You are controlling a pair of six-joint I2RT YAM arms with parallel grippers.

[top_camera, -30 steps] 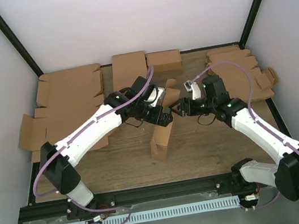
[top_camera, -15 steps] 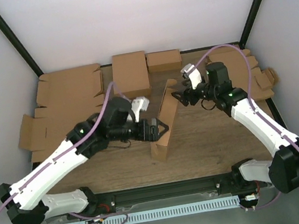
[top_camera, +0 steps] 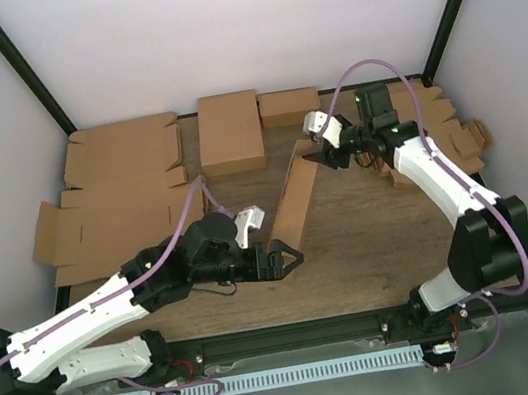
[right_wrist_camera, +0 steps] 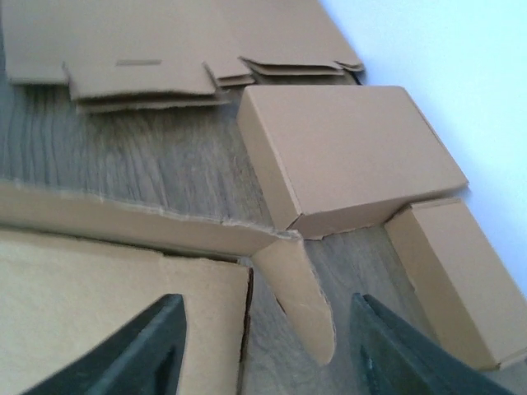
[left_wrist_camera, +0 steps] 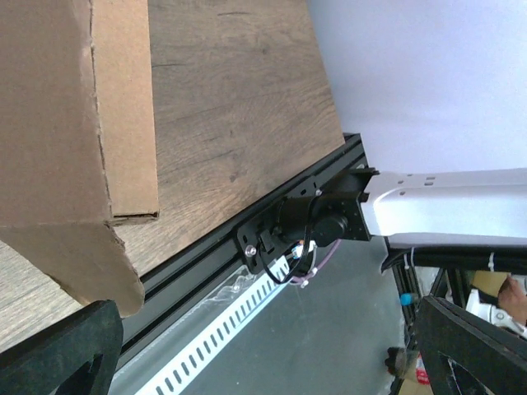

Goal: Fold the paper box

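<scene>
**Item 1. Left gripper** [top_camera: 286,257]: held well up at lower centre of the top view, over the table [top_camera: 382,238]. The fingers are spread as wide as they go, and nothing is held.

**Item 2. Paper box** [top_camera: 294,197]: stood on edge at centre frame, running diagonally up to the right. Its near end is just beside the left gripper, not touching it.

**Item 3. Right gripper** [top_camera: 321,155]: placed at the paper box's far end. The fingers are parted about halfway. A rounded flap [right_wrist_camera: 296,304] is seen between them in the wrist view, and no grip on it is seen.

**Item 4. Two closed boxes**, upper centre: the larger box [top_camera: 231,132] and the smaller box [top_camera: 289,106] are side by side.

**Item 5. Flat blanks** [top_camera: 120,186] are laid at upper left. Notched blanks [top_camera: 428,119] are stacked at upper right.
</scene>
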